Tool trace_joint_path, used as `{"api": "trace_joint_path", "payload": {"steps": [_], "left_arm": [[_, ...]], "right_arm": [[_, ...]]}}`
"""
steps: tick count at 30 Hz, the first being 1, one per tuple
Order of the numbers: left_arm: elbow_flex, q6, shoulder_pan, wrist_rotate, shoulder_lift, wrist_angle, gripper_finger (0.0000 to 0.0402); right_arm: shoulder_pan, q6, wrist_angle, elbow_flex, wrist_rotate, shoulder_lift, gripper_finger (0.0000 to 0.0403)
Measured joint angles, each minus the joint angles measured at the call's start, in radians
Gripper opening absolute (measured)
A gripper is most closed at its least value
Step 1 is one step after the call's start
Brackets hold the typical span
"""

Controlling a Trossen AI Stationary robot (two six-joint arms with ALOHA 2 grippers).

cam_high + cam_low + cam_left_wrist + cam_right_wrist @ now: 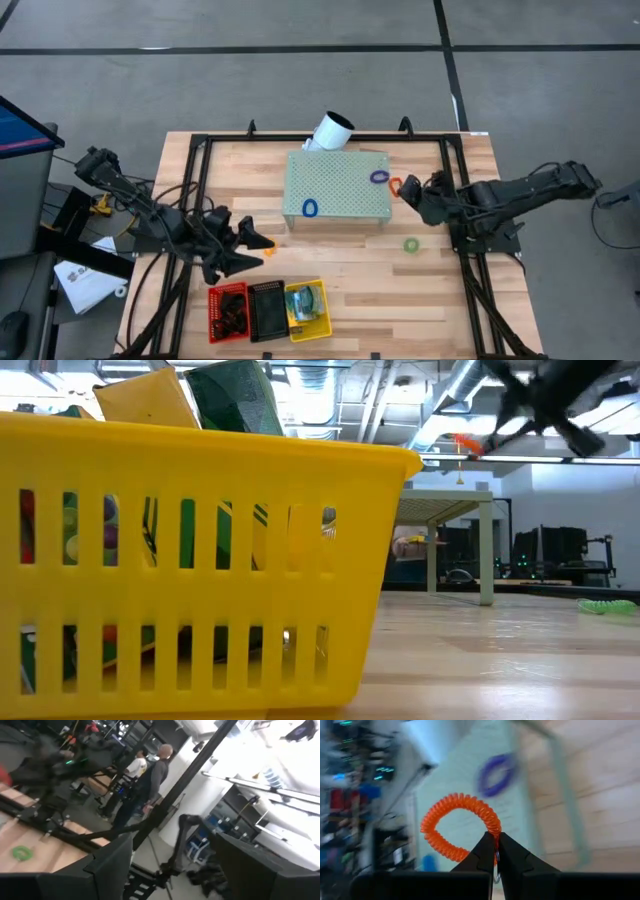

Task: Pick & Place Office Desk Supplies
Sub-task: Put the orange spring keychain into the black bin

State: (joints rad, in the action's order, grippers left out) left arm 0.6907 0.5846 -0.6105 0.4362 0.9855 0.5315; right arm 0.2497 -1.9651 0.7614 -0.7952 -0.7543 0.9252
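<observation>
The right hand (496, 851) is pinched shut on an orange coiled plastic loop (460, 827), lifted just beside the right edge of the pale green perforated block (337, 190) on the wooden counter (400, 290). A purple coiled loop (379, 177) and a blue one (310, 208) lie on that block; a green loop (411, 244) rests on the counter nearby. The left hand (262, 240) waits with its fingers spread wide and empty high up behind the red and black baskets.

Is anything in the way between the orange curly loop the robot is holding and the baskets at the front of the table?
The right gripper is shut on the orange coil loop, up by the pale green perforated block. The baskets sit across open wood. The left gripper hangs high up behind them and may crowd the path; nothing else visible does.
</observation>
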Motion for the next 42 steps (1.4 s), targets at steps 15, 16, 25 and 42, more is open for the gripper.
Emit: {"api": "trace_joint_path", "payload": {"steps": [15,16,25,42], "left_arm": [[0.149,-0.085,0.166,0.035,0.248,0.000,0.0278],[0.158,-0.059,0.181,0.023,0.264,-0.001,0.0278],[0.185,0.003,0.267,0.013,0.314,-0.001,0.0278],[0.185,0.086,0.332,0.019,0.313,0.054,0.0168]], "right_arm": [[0.143,0.317,-0.041,-0.526,-0.114,0.454,0.0004],[0.143,0.330,-0.041,-0.561,-0.109,0.485,0.0004],[0.141,0.450,-0.033,-0.802,-0.084,0.662,0.0004],[0.141,0.519,-0.026,-0.901,-0.082,0.717,0.0004]]}}
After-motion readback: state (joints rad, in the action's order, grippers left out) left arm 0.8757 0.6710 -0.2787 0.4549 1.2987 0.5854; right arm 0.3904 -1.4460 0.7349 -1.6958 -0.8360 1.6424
